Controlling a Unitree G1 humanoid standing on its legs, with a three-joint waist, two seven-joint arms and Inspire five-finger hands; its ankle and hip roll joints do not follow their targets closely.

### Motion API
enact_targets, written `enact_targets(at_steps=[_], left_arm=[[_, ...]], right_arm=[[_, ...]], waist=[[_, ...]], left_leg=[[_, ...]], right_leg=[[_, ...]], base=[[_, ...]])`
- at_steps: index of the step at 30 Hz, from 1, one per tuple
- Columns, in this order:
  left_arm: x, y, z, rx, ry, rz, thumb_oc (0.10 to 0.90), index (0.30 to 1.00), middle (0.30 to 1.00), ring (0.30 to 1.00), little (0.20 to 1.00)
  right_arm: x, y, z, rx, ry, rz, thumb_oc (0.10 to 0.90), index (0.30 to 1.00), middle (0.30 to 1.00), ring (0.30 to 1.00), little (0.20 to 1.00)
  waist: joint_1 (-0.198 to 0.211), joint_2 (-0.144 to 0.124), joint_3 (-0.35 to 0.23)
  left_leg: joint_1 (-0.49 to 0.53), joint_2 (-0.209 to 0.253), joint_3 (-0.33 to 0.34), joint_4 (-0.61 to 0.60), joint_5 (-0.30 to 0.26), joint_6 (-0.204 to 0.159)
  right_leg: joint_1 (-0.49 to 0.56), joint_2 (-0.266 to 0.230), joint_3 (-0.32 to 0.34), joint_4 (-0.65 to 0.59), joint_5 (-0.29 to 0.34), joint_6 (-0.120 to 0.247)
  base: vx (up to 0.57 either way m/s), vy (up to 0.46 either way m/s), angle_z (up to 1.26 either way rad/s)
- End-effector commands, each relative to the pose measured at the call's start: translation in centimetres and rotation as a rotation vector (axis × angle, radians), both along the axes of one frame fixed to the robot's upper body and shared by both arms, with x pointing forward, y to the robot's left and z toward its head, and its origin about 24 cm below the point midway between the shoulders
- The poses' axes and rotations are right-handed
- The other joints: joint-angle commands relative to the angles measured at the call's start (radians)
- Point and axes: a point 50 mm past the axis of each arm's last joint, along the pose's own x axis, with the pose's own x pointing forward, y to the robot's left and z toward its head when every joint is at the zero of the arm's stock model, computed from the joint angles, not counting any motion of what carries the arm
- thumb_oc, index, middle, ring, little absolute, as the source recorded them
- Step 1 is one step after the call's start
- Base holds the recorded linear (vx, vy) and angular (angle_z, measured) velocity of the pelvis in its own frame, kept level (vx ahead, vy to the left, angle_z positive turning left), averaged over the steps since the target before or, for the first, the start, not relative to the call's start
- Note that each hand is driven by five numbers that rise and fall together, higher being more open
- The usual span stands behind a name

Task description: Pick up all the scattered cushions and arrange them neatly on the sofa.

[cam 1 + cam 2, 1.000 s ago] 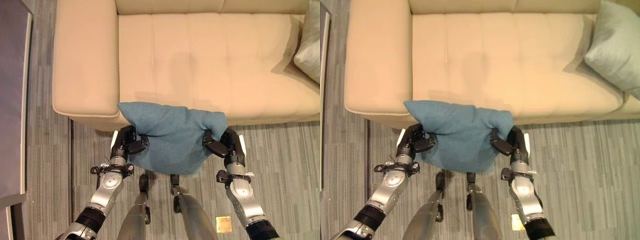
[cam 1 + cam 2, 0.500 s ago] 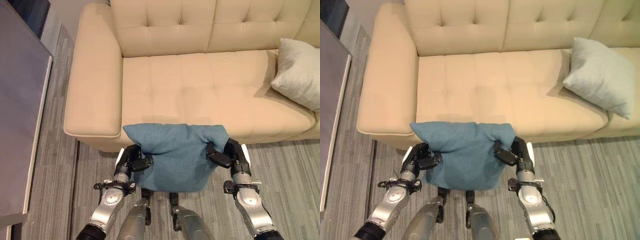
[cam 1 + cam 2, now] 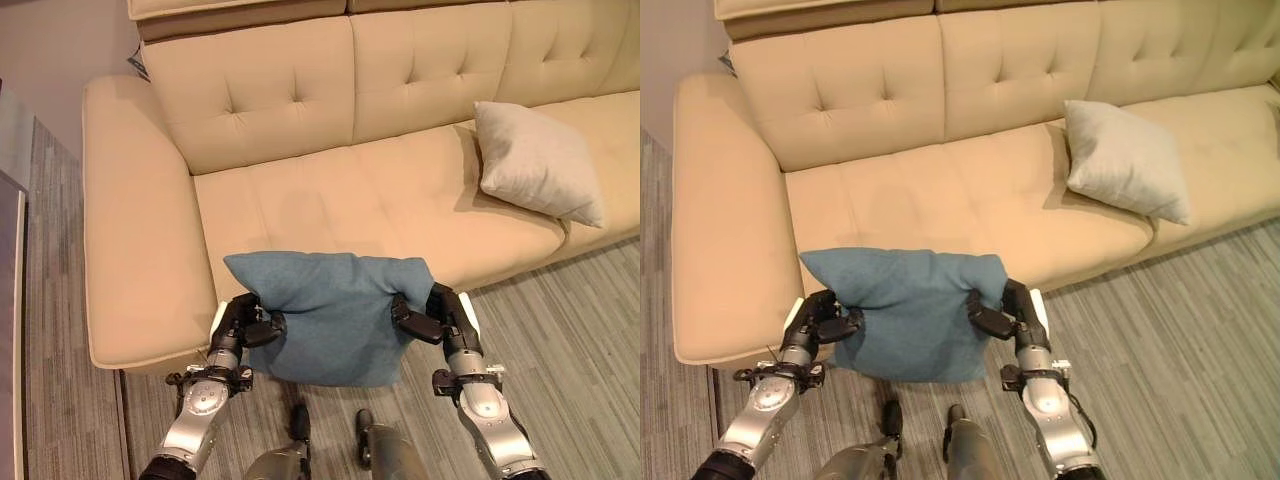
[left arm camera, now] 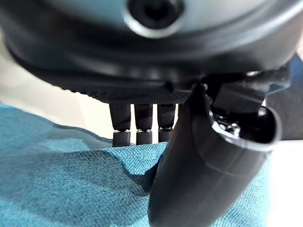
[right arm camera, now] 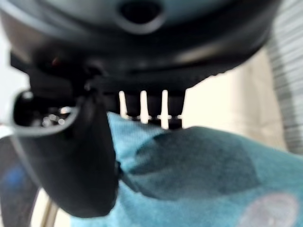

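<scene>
A blue cushion point(image 3: 330, 310) hangs in front of the beige sofa point(image 3: 300, 190), its top edge level with the seat's front edge. My left hand point(image 3: 243, 322) pinches its left side and my right hand point(image 3: 436, 315) pinches its right side. In the left wrist view the thumb point(image 4: 199, 184) presses into the blue cloth point(image 4: 71, 179) with the fingers behind it. The right wrist view shows the same grip, the thumb point(image 5: 90, 156) on the cloth point(image 5: 199, 179). A pale grey cushion point(image 3: 535, 165) leans on the sofa seat at the right.
The sofa's wide left armrest point(image 3: 135, 240) lies just left of my left hand. Grey plank floor point(image 3: 580, 320) stretches in front of the sofa. The seat between the armrest and the grey cushion is bare.
The camera has tilted up, so the sofa back and the whole grey cushion now show. Both hands have kept their hold and lifted the blue cushion slightly toward the seat.
</scene>
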Motion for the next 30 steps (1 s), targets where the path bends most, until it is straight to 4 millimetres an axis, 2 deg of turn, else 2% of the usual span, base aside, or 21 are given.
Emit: enact_targets(at_steps=[1, 4, 8, 9, 10, 12, 15, 16, 18, 20, 22, 24, 26, 27, 28, 30], left_arm=[[0.7, -3.2, 4.0, -0.087, -0.250, -0.106, 0.400, 0.300, 0.300, 0.300, 0.300], [0.7, -3.7, 3.9, -0.088, -0.251, -0.134, 0.400, 0.300, 0.300, 0.300, 0.300], [0.6, -4.1, 3.5, -0.118, -0.236, -0.142, 0.400, 0.300, 0.300, 0.300, 0.300], [0.8, -4.5, 3.6, -0.132, -0.236, -0.152, 0.400, 0.300, 0.300, 0.300, 0.300], [0.9, -4.8, 3.6, -0.138, -0.239, -0.160, 0.400, 0.300, 0.300, 0.300, 0.300], [1.0, -4.9, 3.7, -0.149, -0.239, -0.161, 0.400, 0.300, 0.300, 0.300, 0.300], [1.0, -4.9, 3.4, -0.154, -0.226, -0.162, 0.400, 0.300, 0.300, 0.300, 0.300], [1.0, -5.0, 3.3, -0.155, -0.218, -0.162, 0.400, 0.300, 0.300, 0.300, 0.300], [1.1, -5.1, 3.3, -0.147, -0.216, -0.169, 0.400, 0.300, 0.300, 0.300, 0.300], [1.2, -5.0, 3.4, -0.132, -0.217, -0.165, 0.400, 0.300, 0.300, 0.300, 0.300], [1.0, -5.0, 3.6, -0.141, -0.228, -0.161, 0.400, 0.300, 0.300, 0.300, 0.300], [0.5, -4.5, 3.3, -0.130, -0.216, -0.154, 0.400, 0.300, 0.300, 0.300, 0.300], [0.2, -3.7, 3.3, -0.120, -0.214, -0.140, 0.400, 0.300, 0.300, 0.300, 0.300], [0.2, -3.7, 3.3, -0.120, -0.214, -0.140, 0.400, 0.300, 0.300, 0.300, 0.300], [-0.1, -3.0, 3.4, -0.115, -0.218, -0.122, 0.400, 0.300, 0.300, 0.300, 0.300], [-0.1, -2.8, 3.5, -0.113, -0.221, -0.117, 0.400, 0.300, 0.300, 0.300, 0.300]], right_arm=[[1.1, 0.2, 4.8, 0.019, -0.255, 0.023, 0.400, 0.300, 0.300, 0.300, 0.300], [0.6, -0.5, 4.2, 0.016, -0.234, 0.006, 0.400, 0.300, 0.300, 0.300, 0.300], [0.0, -1.8, 3.8, -0.006, -0.217, -0.031, 0.400, 0.300, 0.300, 0.300, 0.300], [-0.2, -2.4, 3.9, -0.001, -0.218, -0.049, 0.400, 0.300, 0.300, 0.300, 0.300], [-0.3, -2.6, 3.9, -0.001, -0.218, -0.058, 0.400, 0.300, 0.300, 0.300, 0.300], [-0.3, -3.0, 3.9, -0.009, -0.216, -0.067, 0.400, 0.300, 0.300, 0.300, 0.300], [-0.4, -3.2, 3.7, -0.002, -0.205, -0.071, 0.400, 0.300, 0.300, 0.300, 0.300], [-0.5, -3.3, 3.7, 0.003, -0.200, -0.077, 0.400, 0.300, 0.300, 0.300, 0.300], [-0.5, -3.4, 3.7, 0.008, -0.201, -0.090, 0.400, 0.300, 0.300, 0.300, 0.300], [-0.4, -3.4, 3.6, 0.010, -0.202, -0.099, 0.400, 0.300, 0.300, 0.300, 0.300], [-0.5, -3.1, 3.6, 0.015, -0.198, -0.088, 0.400, 0.300, 0.300, 0.300, 0.300], [-0.6, -2.8, 3.1, 0.028, -0.177, -0.084, 0.400, 0.300, 0.300, 0.300, 0.300], [-0.4, -2.1, 2.9, 0.045, -0.171, -0.065, 0.400, 0.300, 0.300, 0.300, 0.300], [-0.4, -2.1, 2.9, 0.045, -0.171, -0.065, 0.400, 0.300, 0.300, 0.300, 0.300], [0.0, -1.6, 3.0, 0.050, -0.178, -0.052, 0.400, 0.300, 0.300, 0.300, 0.300], [0.2, -1.4, 3.2, 0.053, -0.182, -0.047, 0.400, 0.300, 0.300, 0.300, 0.300]], waist=[[-0.039, -0.013, -0.096], [-0.044, -0.024, -0.106], [-0.061, -0.020, -0.128], [-0.072, -0.021, -0.123], [-0.075, -0.026, -0.115], [-0.079, -0.029, -0.103], [-0.080, -0.036, -0.102], [-0.080, -0.040, -0.104], [-0.077, -0.041, -0.111], [-0.066, -0.032, -0.111], [-0.061, -0.026, -0.117], [-0.061, -0.028, -0.131], [-0.039, -0.030, -0.140], [-0.037, -0.031, -0.140], [-0.027, -0.026, -0.131], [-0.024, -0.025, -0.129]], left_leg=[[0.034, 0.000, -0.097, 0.084, -0.172, -0.038], [0.046, -0.008, -0.124, 0.096, -0.192, -0.057], [0.035, 0.025, -0.137, 0.143, -0.210, -0.103], [-0.001, 0.042, -0.134, 0.219, -0.200, -0.134], [-0.034, 0.055, -0.122, 0.277, -0.181, -0.146], [-0.085, 0.070, -0.108, 0.378, -0.164, -0.152], [-0.115, 0.081, -0.071, 0.378, -0.167, -0.141], [-0.133, 0.086, -0.049, 0.345, -0.170, -0.136], [-0.152, 0.093, -0.023, 0.261, -0.137, -0.132], [-0.164, 0.084, -0.025, 0.179, -0.091, -0.132], [-0.147, 0.071, -0.045, 0.135, -0.086, -0.127], [-0.118, 0.053, -0.046, 0.119, -0.087, -0.115], [-0.086, 0.037, -0.019, 0.110, -0.108, -0.083], [-0.085, 0.037, -0.017, 0.110, -0.109, -0.083], [-0.061, 0.033, -0.001, 0.111, -0.126, -0.059], [-0.055, 0.033, 0.005, 0.112, -0.130, -0.053]], right_leg=[[0.028, 0.068, 0.018, -0.222, 0.158, 0.010], [0.081, 0.062, 0.032, -0.283, 0.183, -0.007], [0.139, 0.075, 0.007, -0.303, 0.170, -0.035], [0.171, 0.078, -0.013, -0.315, 0.157, -0.054], [0.187, 0.075, -0.021, -0.321, 0.148, -0.064], [0.215, 0.080, -0.039, -0.332, 0.135, -0.083], [0.250, 0.076, -0.052, -0.350, 0.120, -0.088], [0.258, 0.069, -0.062, -0.354, 0.115, -0.084], [0.270, 0.068, -0.072, -0.361, 0.106, -0.079], [0.283, 0.082, -0.073, -0.358, 0.092, -0.075], [0.291, 0.091, -0.059, -0.353, 0.080, -0.070], [0.302, 0.077, -0.039, -0.337, 0.071, -0.060], [0.293, 0.042, -0.006, -0.273, 0.059, -0.036], [0.291, 0.042, -0.003, -0.270, 0.058, -0.036], [0.250, 0.025, 0.009, -0.173, 0.068, -0.009], [0.231, 0.021, 0.015, -0.133, 0.069, -0.001]], base=[[0.19, -0.118, 0.08], [0.14, -0.152, 0.62], [0.15, -0.231, 0.70], [0.11, -0.248, 0.69], [0.08, -0.220, 0.70], [0.04, -0.106, 0.49], [0.12, -0.066, 0.38], [0.10, 0.014, 0.27], [0.15, 0.039, 0.25], [0.17, 0.071, 0.14], [0.21, 0.127, -0.21], [0.29, 0.225, -0.53], [0.21, 0.274, -0.44], [0.13, 0.268, -0.84], [0.06, 0.137, -0.82], [0.07, 0.119, -0.51]])
